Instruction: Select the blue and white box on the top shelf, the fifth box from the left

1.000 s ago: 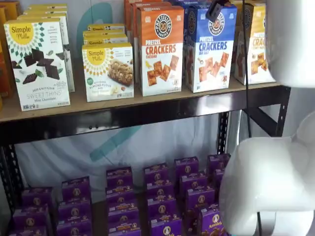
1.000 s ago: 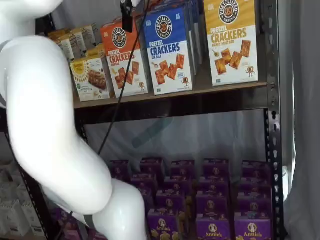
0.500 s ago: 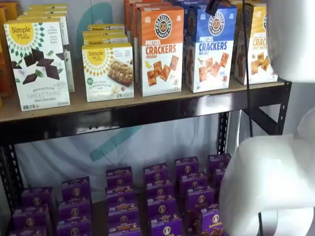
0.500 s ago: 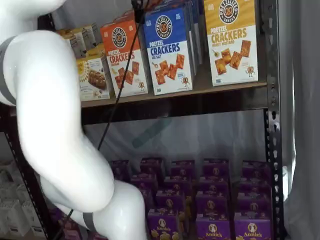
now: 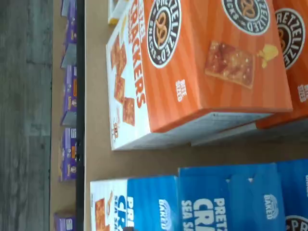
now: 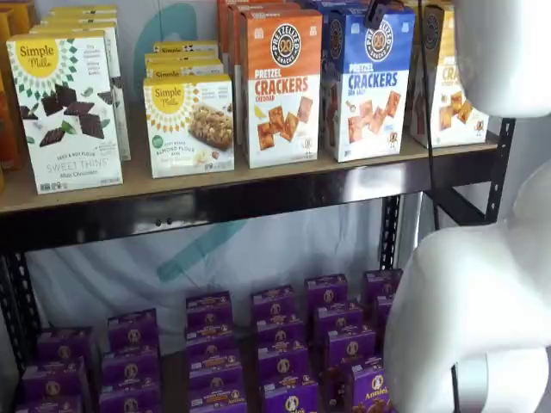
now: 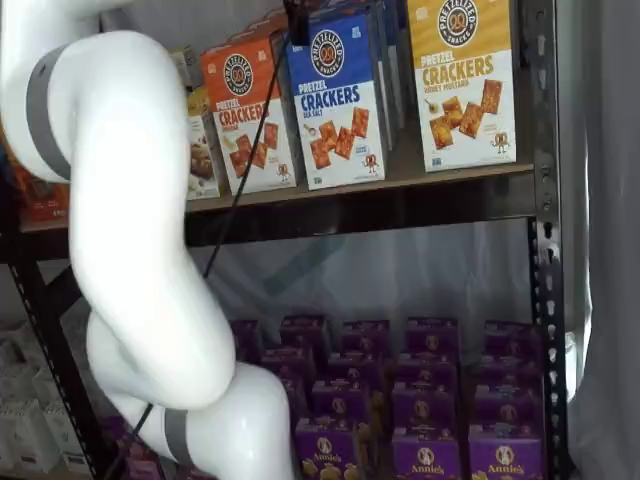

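Both shelf views put the tool [image 6: 376, 12] right above the blue and white box [image 6: 368, 84] on the top shelf [image 6: 258, 194]; can't tell its grip state. Looks like the approach step, so next it has to drop over that box, not the orange box [image 6: 278, 88] beside it.

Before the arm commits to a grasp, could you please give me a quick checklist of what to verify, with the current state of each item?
1. Target found: the blue and white box reads PRETZEL CRACKERS SEA SALT. Ok.
2. Box posture: upright on the top shelf, front face outward in both shelf views. Ok.
3. Claw position: black fingers hang at the target box's top edge in both shelf views. Ok.
4. Claw opening: no clear gap shows between the fingers. Cannot tell.
5. Side clearance: the orange Cheddar box stands apart, bare board between them in the wrist view. Ok.
6. Boxes stacked behind the target: how tightly they press is hidden. Cannot tell.
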`<action>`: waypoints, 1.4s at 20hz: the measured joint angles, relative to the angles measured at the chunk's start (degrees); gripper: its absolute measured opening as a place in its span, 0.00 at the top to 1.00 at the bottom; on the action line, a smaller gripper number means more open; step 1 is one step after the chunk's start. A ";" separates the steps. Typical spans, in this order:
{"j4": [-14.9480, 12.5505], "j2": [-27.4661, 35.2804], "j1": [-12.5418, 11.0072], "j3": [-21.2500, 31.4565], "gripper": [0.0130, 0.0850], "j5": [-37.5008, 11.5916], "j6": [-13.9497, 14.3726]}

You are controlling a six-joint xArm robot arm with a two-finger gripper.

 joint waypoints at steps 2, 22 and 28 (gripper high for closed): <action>-1.35 0.88 0.71 -0.10 0.00 -0.51 0.02; -8.52 11.06 3.60 -9.59 0.00 11.88 0.95; -8.23 11.69 3.52 -10.21 0.00 12.86 0.99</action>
